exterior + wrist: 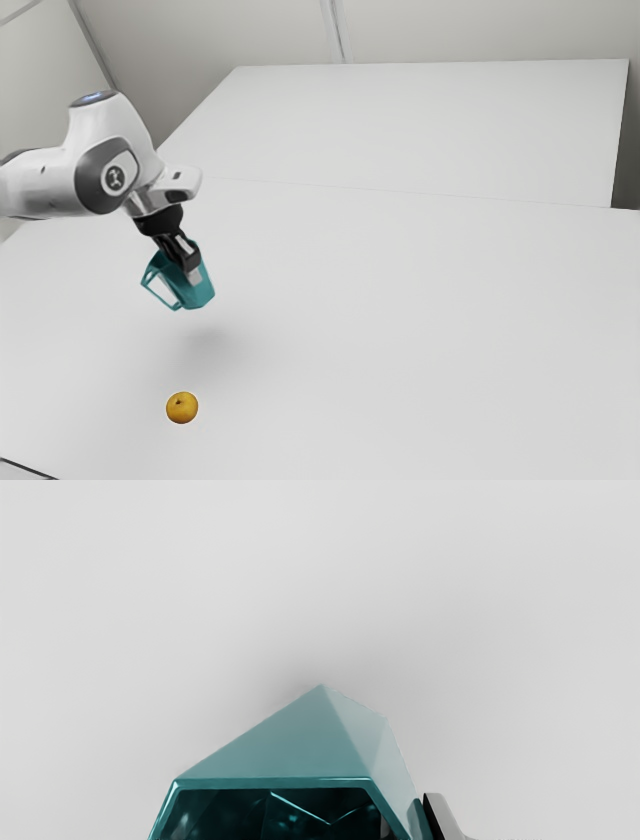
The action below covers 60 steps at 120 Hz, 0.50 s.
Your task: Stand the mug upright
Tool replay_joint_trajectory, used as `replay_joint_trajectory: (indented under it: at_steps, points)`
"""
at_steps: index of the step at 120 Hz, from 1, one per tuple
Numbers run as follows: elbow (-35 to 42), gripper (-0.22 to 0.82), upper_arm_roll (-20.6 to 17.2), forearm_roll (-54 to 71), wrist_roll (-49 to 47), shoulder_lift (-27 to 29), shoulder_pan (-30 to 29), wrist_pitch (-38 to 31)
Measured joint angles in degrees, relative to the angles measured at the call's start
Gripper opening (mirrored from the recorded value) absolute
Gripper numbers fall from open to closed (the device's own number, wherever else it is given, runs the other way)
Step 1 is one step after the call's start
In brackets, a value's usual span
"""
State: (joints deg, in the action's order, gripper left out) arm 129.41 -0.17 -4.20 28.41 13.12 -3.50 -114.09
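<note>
Mug, teal and faceted, left of centre in the exterior view: aloft over the white table and tilted, with base toward the lower right and mouth toward the hand. Clear of the tabletop, to judge by the soft shadow beneath. Held by the gripper, clamped on the wall near the rim, probably with one finger within and one without; pale fingertip beside the outer wall, at bottom right of centre in the wrist view. Likely reason for such a hold: a base left free to meet the table. Handle at the mug's left in the exterior view, out of the fingers' way. Next requirement, by judgement: removal of the tilt and descent until flat on the base, then release. Chief risk: release while tilted, with a topple onto the side. Orange-yellow fruit at lower left, well apart from the mug, hence unlikely to hinder placement.
</note>
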Motion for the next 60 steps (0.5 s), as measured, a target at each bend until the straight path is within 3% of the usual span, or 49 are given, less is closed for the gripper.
replay_joint_trajectory:
  at_steps: [40,60]
  points:
    - [3.4,-0.17,-4.5,3.8,-11.3,0.9,0.7,-4.4]
    - [5.0,-0.17,-5.1,5.2,-15.9,-0.3,0.9,-8.5]
